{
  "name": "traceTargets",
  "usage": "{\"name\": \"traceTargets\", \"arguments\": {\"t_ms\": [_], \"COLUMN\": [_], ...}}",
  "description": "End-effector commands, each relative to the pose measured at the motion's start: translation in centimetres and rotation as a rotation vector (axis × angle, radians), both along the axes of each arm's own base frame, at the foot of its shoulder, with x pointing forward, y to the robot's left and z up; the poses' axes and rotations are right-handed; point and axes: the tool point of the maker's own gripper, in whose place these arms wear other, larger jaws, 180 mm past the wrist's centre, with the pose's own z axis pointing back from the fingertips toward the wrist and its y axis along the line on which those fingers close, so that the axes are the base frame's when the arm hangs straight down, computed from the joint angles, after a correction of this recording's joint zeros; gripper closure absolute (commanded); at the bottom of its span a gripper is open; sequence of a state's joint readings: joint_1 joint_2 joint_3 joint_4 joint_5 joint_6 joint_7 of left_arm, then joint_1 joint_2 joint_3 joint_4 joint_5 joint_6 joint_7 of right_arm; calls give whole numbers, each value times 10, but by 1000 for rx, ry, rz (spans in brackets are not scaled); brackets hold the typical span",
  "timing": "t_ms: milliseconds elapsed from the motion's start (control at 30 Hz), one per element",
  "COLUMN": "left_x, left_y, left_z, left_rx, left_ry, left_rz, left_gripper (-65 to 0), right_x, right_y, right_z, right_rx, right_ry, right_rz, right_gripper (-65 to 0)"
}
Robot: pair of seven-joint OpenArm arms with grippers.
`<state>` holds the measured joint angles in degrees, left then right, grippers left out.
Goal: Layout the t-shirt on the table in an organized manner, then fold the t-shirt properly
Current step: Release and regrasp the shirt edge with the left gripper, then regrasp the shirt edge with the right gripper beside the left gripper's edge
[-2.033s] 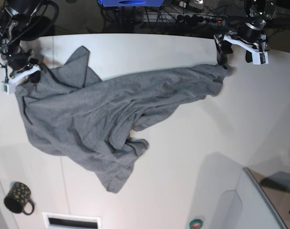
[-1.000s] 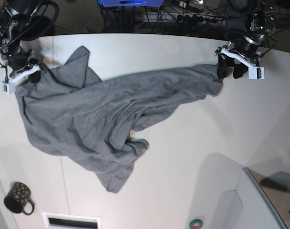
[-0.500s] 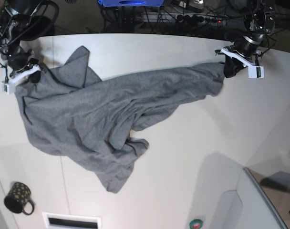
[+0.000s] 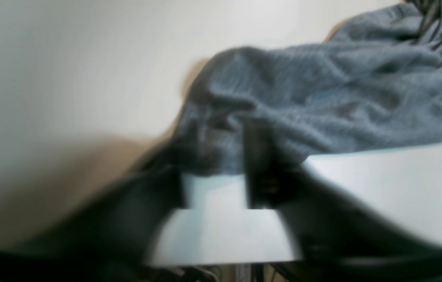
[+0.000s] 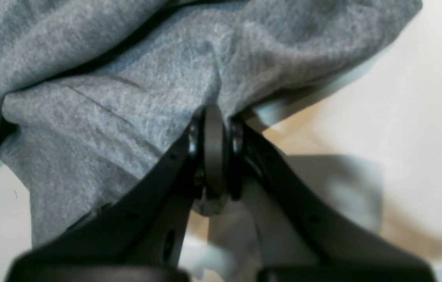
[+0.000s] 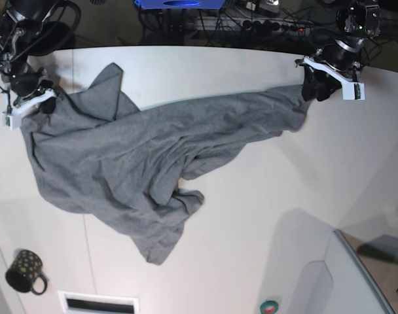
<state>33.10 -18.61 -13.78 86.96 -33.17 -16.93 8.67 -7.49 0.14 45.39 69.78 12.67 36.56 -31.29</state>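
The grey t-shirt (image 6: 140, 157) lies crumpled and stretched across the white table (image 6: 251, 216), from the far left to the far right. My right gripper (image 6: 38, 104) at the shirt's left end is shut on a fold of fabric, seen close in the right wrist view (image 5: 213, 125) with the shirt (image 5: 127, 78) bunched around it. My left gripper (image 6: 313, 91) at the shirt's right tip is slightly open at the fabric. Its wrist view is blurred, with the gripper (image 4: 221, 156) showing cloth (image 4: 342, 98) between the fingers. The neck label is hidden.
A black dotted mug (image 6: 23, 271) stands at the front left beside a white slotted panel (image 6: 97, 303). A pale raised block (image 6: 356, 275) fills the front right corner. Cables and a power strip (image 6: 251, 23) run behind the table's far edge.
My left gripper went from open beside the shirt's right tip to shut on it, then opened a little and shifted slightly toward the far edge. The right gripper and the rest of the shirt stayed put.
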Motion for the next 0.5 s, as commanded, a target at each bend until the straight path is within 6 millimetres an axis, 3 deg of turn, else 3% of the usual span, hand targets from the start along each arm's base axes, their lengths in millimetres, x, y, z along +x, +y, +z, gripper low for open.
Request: {"name": "traceTargets", "arguments": {"t_ms": [0, 67, 133, 267, 467], "left_x": [2, 0, -5, 5, 17], "left_y": [6, 15, 24, 31, 0], "left_z": [9, 7, -1, -11, -23], "left_rx": [3, 6, 13, 9, -34], "left_ry": [-33, -30, -11, -3, 10], "left_rz": [11, 43, 74, 98, 28], "left_gripper": [-377, -540, -635, -645, -640], "right_x": [-5, -5, -5, -5, -2], "right_y": [-2, -2, -2, -2, -2], "right_z": [-2, -2, -2, -2, -1], "right_rx": [-19, -19, -19, -19, -19], "right_ry": [35, 35, 35, 35, 30], "right_rz": [26, 26, 26, 28, 28], "right_gripper": [-8, -8, -8, -8, -8]}}
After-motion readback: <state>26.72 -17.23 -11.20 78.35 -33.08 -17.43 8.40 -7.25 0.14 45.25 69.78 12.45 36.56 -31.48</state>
